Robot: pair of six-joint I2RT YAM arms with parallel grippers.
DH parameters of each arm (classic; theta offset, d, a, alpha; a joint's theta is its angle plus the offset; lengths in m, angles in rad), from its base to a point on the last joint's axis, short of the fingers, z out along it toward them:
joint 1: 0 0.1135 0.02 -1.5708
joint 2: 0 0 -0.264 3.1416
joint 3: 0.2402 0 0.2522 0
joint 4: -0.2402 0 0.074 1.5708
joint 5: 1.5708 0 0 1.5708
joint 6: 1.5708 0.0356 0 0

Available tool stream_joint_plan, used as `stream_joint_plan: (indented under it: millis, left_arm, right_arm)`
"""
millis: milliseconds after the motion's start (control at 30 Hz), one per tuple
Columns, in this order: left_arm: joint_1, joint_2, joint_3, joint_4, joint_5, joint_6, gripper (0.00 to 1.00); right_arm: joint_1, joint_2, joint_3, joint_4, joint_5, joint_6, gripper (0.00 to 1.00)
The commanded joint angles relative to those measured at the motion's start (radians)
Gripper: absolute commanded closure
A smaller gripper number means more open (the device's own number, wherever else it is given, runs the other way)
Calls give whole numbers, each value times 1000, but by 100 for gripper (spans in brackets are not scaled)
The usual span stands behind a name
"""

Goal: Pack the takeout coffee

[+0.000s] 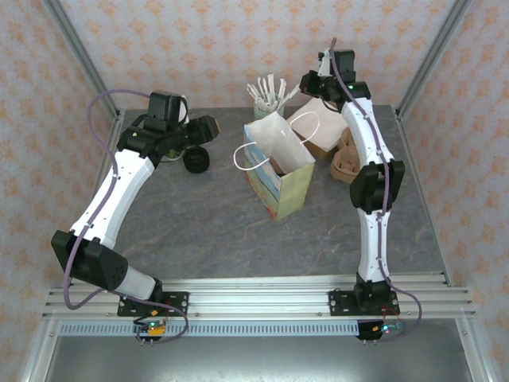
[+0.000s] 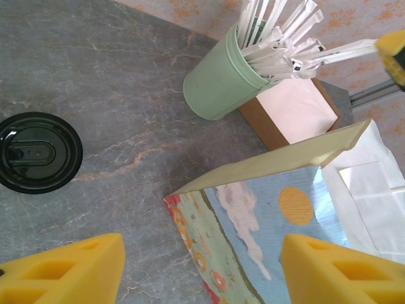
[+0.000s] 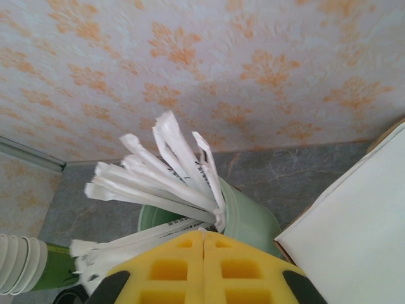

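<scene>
Takeout coffee (image 2: pixel 39 152) | on table, well below spread left claw (image 2: pixel 202 253)

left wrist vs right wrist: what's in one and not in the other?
Left wrist, not right wrist: a loose black lid flat on the table, and the printed paper bag.
Right wrist, not left wrist: a stack of cups at lower left.
Both: the green holder of wrapped straws and the napkin box beside it. Each sees its own fingers: left pincer open, right pincer shut.
</scene>
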Motion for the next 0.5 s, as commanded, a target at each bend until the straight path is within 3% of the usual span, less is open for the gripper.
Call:
stream_joint_plan:
  millis: [0, 467]
  left_arm:
    - [-8, -53, 8, -5, 19, 9, 33]
    - [-13, -80, -7, 18, 45, 9, 33]
  right_arm:
    - [-5, -103, 53, -58, 48, -44, 94]
    - [-6, -372, 43, -136, 82, -67, 100]
